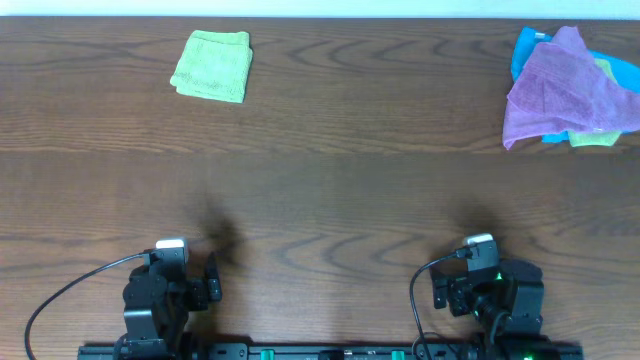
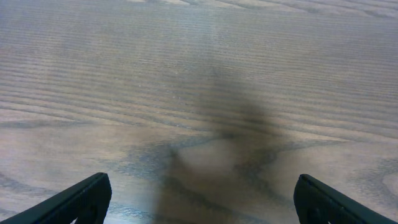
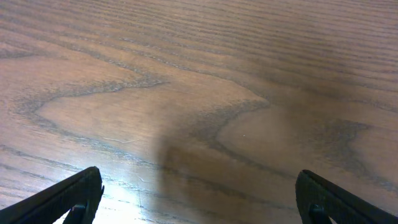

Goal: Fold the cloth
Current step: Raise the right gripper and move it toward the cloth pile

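Note:
The cloth (image 1: 562,88) is a purple towel lying crumpled on top of a pile at the far right of the table in the overhead view. It is out of sight in both wrist views. My left gripper (image 1: 172,262) rests at the near edge on the left, far from the cloth. In its wrist view the left gripper (image 2: 202,196) is open over bare wood, with nothing between the fingertips (image 2: 93,193). My right gripper (image 1: 480,258) sits at the near edge on the right. Its wrist view shows the right gripper (image 3: 199,193) open and empty too.
A lime-green towel (image 1: 212,65) lies folded at the far left. Under the purple cloth are a blue towel (image 1: 527,48) and a yellow-green one (image 1: 593,138). The wooden table (image 1: 330,190) stretches between the arms and the towels.

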